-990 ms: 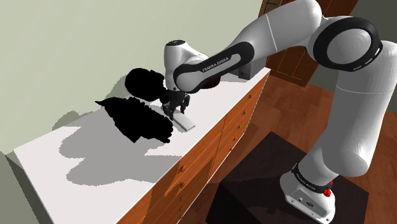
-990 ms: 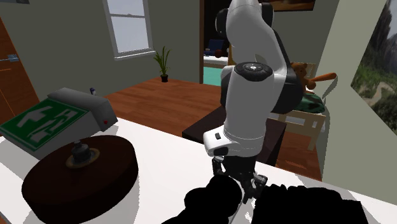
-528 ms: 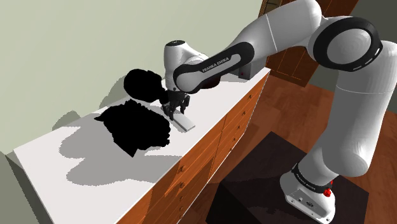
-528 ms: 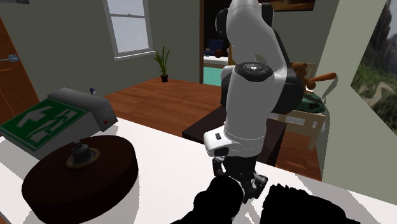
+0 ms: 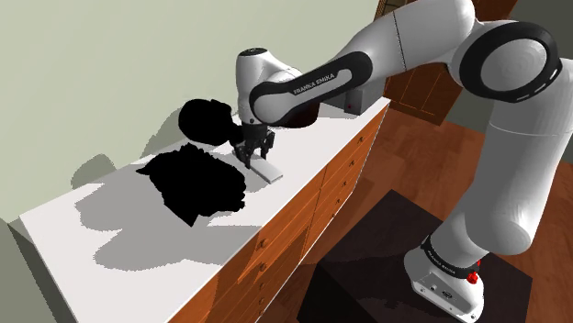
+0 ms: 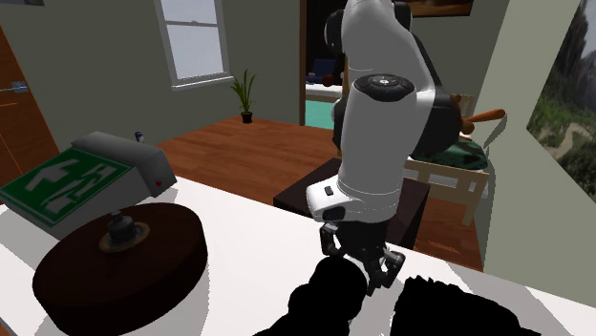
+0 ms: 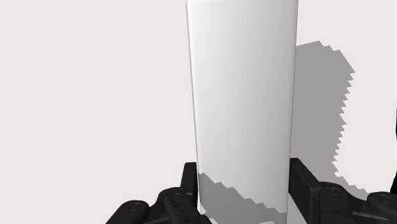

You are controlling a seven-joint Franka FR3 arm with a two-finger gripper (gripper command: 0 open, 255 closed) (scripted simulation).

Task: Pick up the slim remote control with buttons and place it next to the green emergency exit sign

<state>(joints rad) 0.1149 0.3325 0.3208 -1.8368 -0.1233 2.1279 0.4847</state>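
The slim remote (image 7: 242, 95) is drawn as a plain white slab with no buttons showing. My gripper (image 7: 245, 191) is shut on its near end, one black finger (image 7: 189, 184) on each long side. In the shoulder view the gripper (image 5: 253, 154) holds the remote (image 5: 267, 171) just above the white counter (image 5: 119, 220), with its free end tilted down. The green exit sign (image 6: 59, 181), on a grey box, lies at the second exterior view's far left, well away from the gripper (image 6: 368, 272).
A dark round disc (image 6: 119, 253) with a centre knob sits between the sign and the gripper. Black shapes (image 5: 197, 179) lie on the counter just beside the remote. The counter's front edge runs above wooden drawers (image 5: 312, 216). The wall (image 5: 110, 73) stands close behind.
The gripper has risen a little with the remote clasped in it, and the arm's elbow has moved up. The sign and the disc have not moved.
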